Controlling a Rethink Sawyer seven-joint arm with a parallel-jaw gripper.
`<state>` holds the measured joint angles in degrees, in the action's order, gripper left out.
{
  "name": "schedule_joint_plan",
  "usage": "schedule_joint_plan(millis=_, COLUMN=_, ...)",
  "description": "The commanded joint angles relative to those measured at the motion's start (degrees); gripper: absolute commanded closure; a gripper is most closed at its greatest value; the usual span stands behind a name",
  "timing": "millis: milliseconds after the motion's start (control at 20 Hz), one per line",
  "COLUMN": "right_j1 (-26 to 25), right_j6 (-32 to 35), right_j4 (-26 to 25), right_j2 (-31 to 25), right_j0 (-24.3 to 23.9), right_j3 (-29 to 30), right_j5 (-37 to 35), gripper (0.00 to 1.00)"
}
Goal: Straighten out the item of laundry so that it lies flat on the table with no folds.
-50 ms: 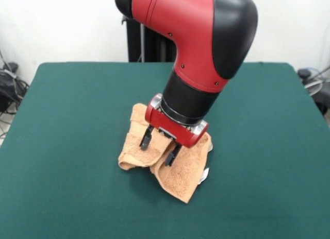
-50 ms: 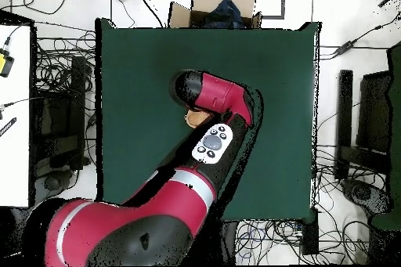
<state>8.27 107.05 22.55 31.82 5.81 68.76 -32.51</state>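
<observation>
Jaws (image 1: 159, 147) hang parted, gripping nothing, right over the crumpled hand towel (image 1: 172, 172), probably lining up a fold to pinch.

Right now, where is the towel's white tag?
In the front view the white tag sits on the right edge of the rumpled hand towel, just right of and below the open gripper, against the green table.
</observation>
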Motion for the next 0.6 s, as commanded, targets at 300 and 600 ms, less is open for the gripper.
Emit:
schedule_joint_plan(millis=300, right_j1=-2.90, right_j6=7.41, right_j4=-4.42, right_j2=-2.29, right_j0=-1.01, right_j3=-0.56, right_j5=-6.38, gripper=1.00)
schedule_joint_plan(millis=600, right_j1=-2.77, right_j6=7.00, right_j4=-4.95, right_j2=-2.36, right_j0=-1.09, right_j3=-0.12, right_j5=-6.26, gripper=1.00)
